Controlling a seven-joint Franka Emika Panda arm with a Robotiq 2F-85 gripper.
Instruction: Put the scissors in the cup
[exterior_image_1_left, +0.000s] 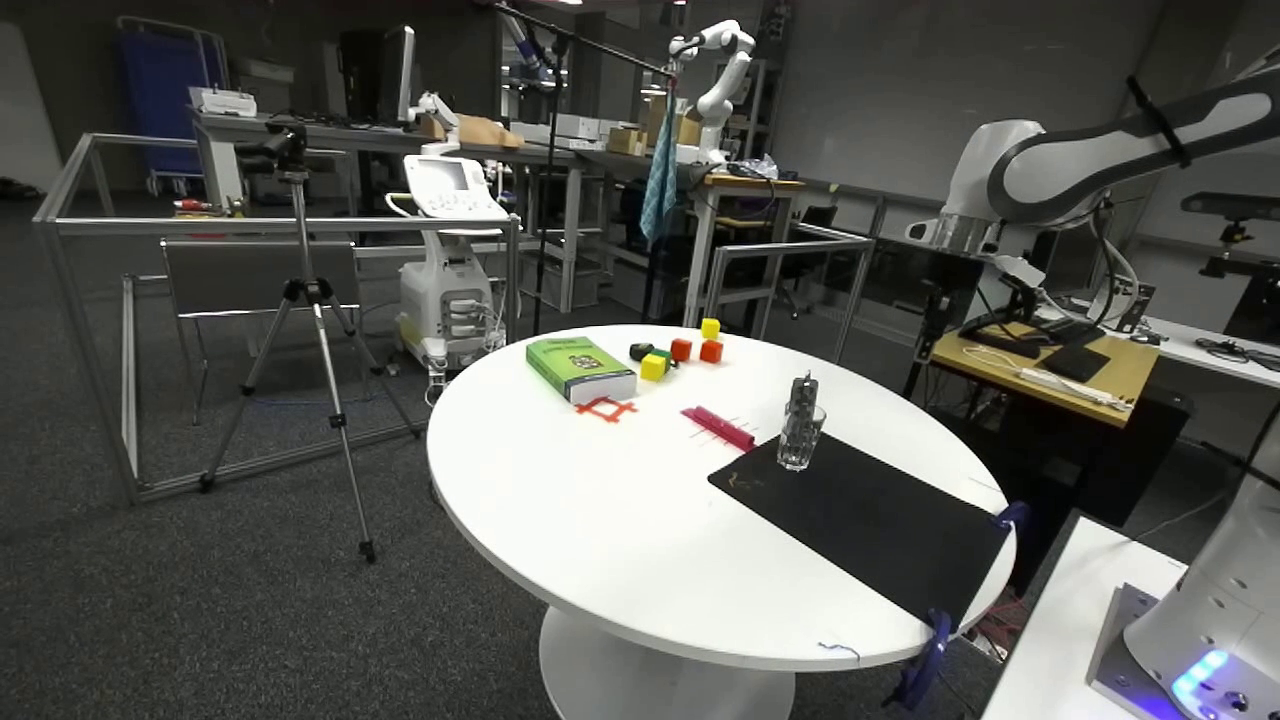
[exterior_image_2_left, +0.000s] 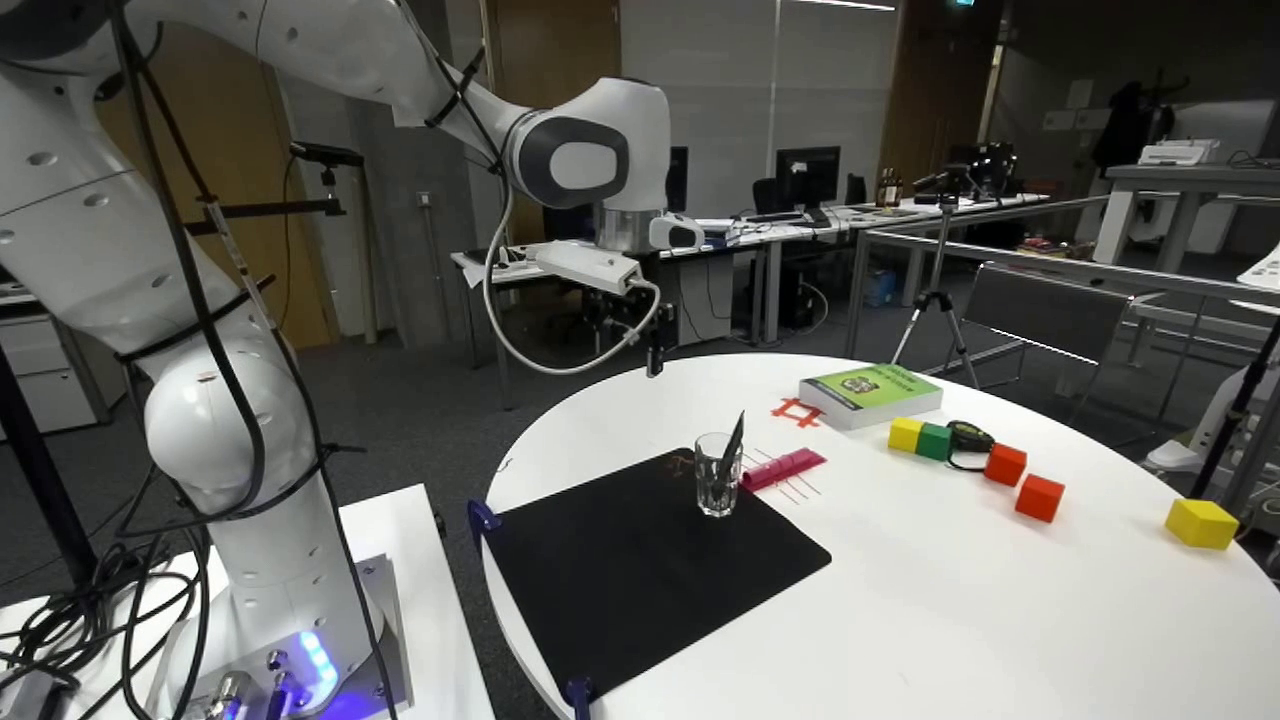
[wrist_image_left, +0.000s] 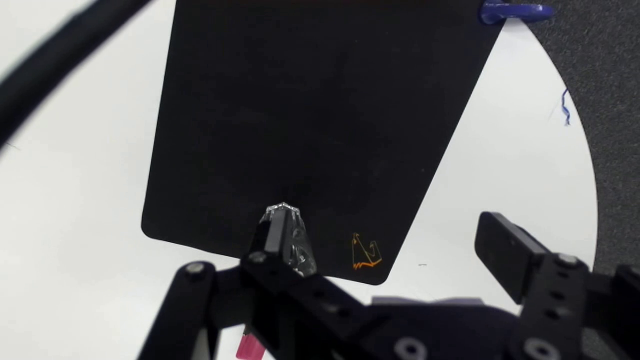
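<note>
- Spreading black blocky fingers wide apart, gripping nothing.
- Hovering above, well away from, upright clear faceted glass cup, containing tilted dark slender implement.

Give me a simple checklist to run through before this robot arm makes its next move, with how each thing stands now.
1. Cup upright on the black mat: ok.
2. Dark tool in the cup: ok; it leans there, its top sticking out above the rim.
3. Tool really the scissors: cannot tell for sure; likely, but its shape is unclear.
4. Hand open: ok; the wrist view shows a wide gap with nothing held.
5. Hand clear of the cup: ok; both exterior views show it raised and apart.
6. Mat secured: ok; blue clamps sit at two of its corners.
</note>
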